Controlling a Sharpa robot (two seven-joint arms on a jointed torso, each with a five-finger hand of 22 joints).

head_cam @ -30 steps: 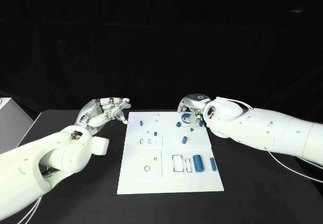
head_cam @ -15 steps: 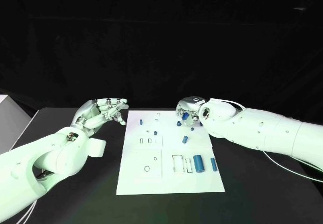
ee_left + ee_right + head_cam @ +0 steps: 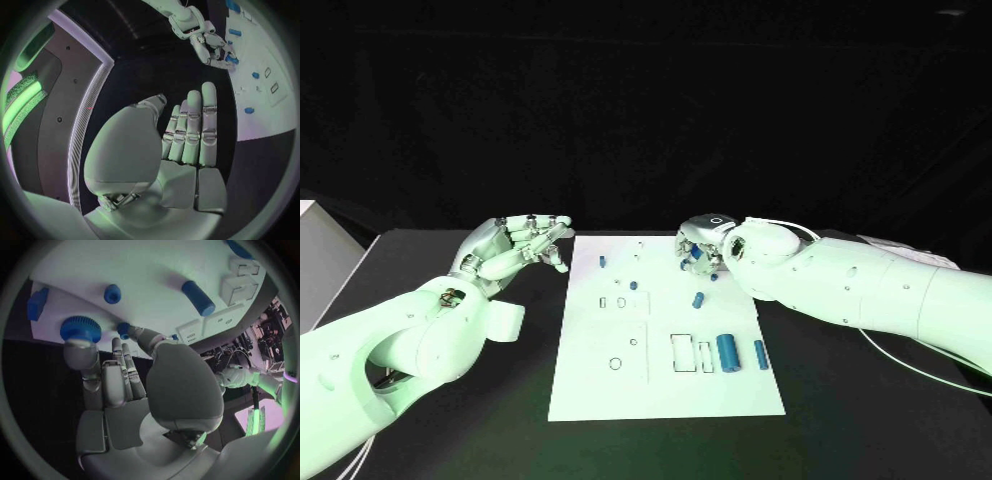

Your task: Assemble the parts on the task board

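Your silver left hand (image 3: pixel 516 245) sits at nine o'clock of the flat white task board (image 3: pixel 603 385), fingers together, holding nothing. At one o'clock, your silver right hand (image 3: pixel 701 244) touches a round ridged blue part (image 3: pixel 80 328); I cannot tell its grip.

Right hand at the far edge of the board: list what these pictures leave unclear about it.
- Right hand, head view: its own wrist and arm cover the fingertips, so contact with the blue parts is hidden.
- Ridged blue part, right wrist view: a fingertip meets it; whether it is gripped cannot be told.
- Small blue part, right wrist view: fingers partly cover it.
- Task board outlines, head view: too small to read.
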